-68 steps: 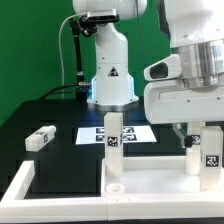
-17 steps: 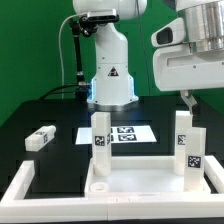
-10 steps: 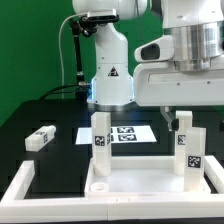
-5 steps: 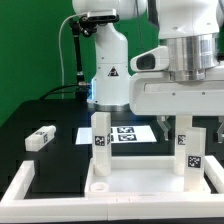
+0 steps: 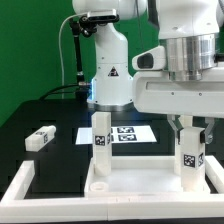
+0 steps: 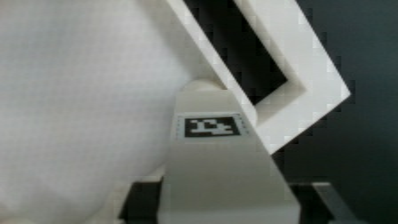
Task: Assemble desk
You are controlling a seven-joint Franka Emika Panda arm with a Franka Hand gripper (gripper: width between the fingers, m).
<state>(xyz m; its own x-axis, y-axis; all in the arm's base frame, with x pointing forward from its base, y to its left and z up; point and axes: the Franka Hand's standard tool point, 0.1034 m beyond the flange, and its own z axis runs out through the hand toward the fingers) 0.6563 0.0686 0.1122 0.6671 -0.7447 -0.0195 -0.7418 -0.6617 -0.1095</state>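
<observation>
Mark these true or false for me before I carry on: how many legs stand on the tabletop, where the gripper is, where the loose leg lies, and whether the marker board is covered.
1. Two legs stand upright on the tabletop. True: a left leg and a right leg.
2. The gripper is over the left leg. False: it is at the top of the right leg.
3. A loose leg lies on the black table, off the tabletop. True.
4. The loose leg stands upright. False: it lies on its side.
5. The marker board is wholly hidden. False: it shows between the two upright legs.
</observation>
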